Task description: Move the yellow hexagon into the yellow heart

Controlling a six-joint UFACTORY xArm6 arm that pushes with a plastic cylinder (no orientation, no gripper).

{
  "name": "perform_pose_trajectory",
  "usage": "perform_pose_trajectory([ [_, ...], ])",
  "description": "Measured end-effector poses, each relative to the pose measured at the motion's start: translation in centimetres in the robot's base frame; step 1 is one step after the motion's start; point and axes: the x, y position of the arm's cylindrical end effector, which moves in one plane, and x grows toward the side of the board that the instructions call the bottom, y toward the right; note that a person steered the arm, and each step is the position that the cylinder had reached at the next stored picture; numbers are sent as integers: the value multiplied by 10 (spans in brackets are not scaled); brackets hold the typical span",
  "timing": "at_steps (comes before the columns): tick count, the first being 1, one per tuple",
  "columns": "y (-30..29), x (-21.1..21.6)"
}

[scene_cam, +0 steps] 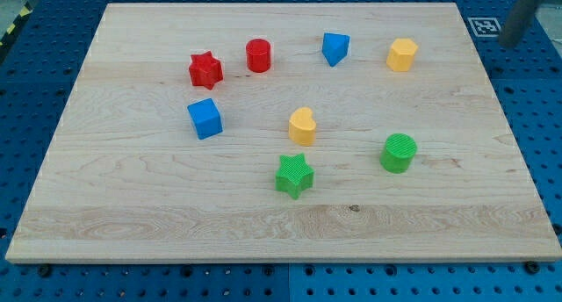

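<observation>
In the single camera view, the wooden board (114, 214) is lying across a blue pegboard table (26, 82), and eight blocks are sitting on it. The yellow hexagon (402, 53) is resting near the upper right of the frame, well apart from the yellow heart (302, 125), which is sitting near the centre. A blue wedge-like block (335, 48) is standing just left of the hexagon; a red cylinder (258, 54) and red star (205, 69) are sitting at upper left, a blue cube (205, 118) at mid left, a green star (294, 176) just below the heart, and a green cylinder (399, 153) at lower right. A blurred dark rod (520, 12) is showing at the upper right corner, off the board; my tip itself is blurred, so I cannot tell exactly where it ends, and it is touching no block. The push is not yet begun, I judge. The next move is calling for my tip to get behind the hexagon's upper right side and drive it down-left toward the heart.
</observation>
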Motion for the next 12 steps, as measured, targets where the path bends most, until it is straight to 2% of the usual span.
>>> perform_pose_trajectory([
  [1, -16, 65],
  [2, -17, 65],
  [3, -71, 58],
  [4, -136, 25],
  [6, -136, 25],
  [7, -160, 25],
  [8, -160, 25],
  [10, -190, 63],
  [11, -189, 47],
  [12, -174, -24],
])
